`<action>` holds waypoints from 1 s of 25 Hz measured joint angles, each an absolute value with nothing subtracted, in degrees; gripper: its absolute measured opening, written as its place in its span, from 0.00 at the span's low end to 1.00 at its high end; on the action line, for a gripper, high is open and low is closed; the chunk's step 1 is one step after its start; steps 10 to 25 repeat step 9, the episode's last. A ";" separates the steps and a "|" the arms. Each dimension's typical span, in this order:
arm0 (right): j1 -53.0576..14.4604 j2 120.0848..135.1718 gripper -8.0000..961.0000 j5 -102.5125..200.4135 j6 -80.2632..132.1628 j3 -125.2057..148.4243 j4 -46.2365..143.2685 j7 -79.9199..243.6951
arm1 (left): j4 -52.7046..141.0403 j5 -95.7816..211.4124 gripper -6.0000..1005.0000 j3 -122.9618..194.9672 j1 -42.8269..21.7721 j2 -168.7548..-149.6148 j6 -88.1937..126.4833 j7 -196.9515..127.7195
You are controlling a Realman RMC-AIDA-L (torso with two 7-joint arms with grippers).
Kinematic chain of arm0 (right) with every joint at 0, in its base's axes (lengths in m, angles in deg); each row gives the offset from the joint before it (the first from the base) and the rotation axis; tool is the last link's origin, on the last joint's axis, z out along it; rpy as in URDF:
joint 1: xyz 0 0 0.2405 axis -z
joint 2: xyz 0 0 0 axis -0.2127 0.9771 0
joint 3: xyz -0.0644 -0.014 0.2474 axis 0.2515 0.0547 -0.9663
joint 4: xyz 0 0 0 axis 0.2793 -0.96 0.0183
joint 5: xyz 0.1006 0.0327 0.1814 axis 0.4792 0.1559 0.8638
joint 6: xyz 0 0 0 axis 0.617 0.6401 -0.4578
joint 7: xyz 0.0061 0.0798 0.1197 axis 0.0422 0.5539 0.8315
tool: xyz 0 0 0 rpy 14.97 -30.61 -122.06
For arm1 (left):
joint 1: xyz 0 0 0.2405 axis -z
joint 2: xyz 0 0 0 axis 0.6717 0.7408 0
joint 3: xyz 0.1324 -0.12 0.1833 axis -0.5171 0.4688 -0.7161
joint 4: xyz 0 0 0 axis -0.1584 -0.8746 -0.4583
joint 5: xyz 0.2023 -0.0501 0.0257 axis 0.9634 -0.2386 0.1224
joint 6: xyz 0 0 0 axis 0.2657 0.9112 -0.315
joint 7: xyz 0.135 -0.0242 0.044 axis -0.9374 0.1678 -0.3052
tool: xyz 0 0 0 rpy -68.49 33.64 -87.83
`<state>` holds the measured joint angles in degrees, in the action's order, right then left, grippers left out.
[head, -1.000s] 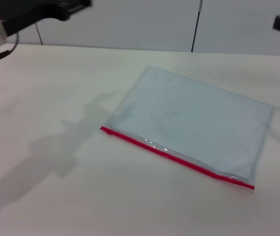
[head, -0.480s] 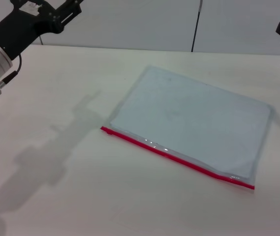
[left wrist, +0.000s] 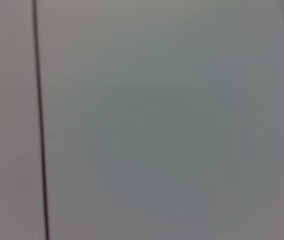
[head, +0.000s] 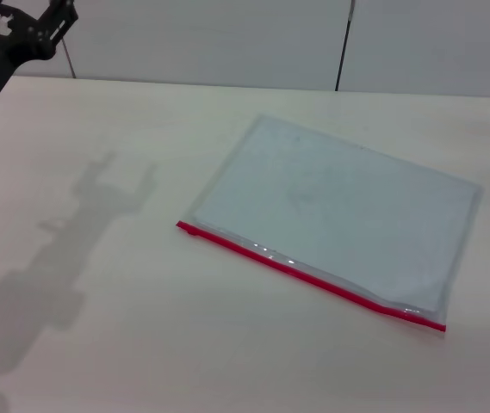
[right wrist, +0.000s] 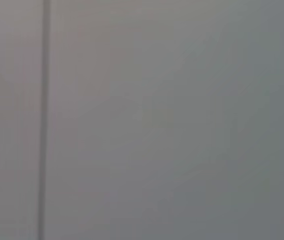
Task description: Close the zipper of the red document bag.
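The red document bag (head: 339,211) lies flat on the table in the head view, right of centre, a pale blue-grey translucent pouch turned at an angle. Its zipper (head: 313,277) is the bright red strip along the near long edge, with a slightly thicker red bit at its left end (head: 185,228). My left gripper (head: 29,10) is high in the far left corner, well away from the bag, open and empty. The right gripper is out of view. Both wrist views show only a plain wall.
The pale table (head: 98,327) stretches around the bag on all sides. The left arm's shadow (head: 64,249) falls on the table left of the bag. A grey wall with a dark vertical seam (head: 344,43) stands behind the table.
The left arm has moved to the left, towards the corner. The right gripper, seen at the upper right edge before, has left the head view. The bag has not moved.
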<state>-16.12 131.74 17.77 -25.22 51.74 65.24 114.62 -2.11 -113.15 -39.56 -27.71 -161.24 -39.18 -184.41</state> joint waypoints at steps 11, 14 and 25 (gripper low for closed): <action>-16.47 131.84 0.76 25.70 -25.81 51.68 61.31 108.36 | -0.36 -118.52 0.72 -39.66 -27.69 -161.25 -39.57 -187.70; -16.47 131.84 0.76 25.70 -25.81 51.68 61.31 108.36 | -0.36 -118.52 0.72 -39.66 -27.69 -161.25 -39.57 -187.70; -16.47 131.84 0.76 25.70 -25.81 51.68 61.31 108.36 | -0.36 -118.52 0.72 -39.66 -27.69 -161.25 -39.57 -187.70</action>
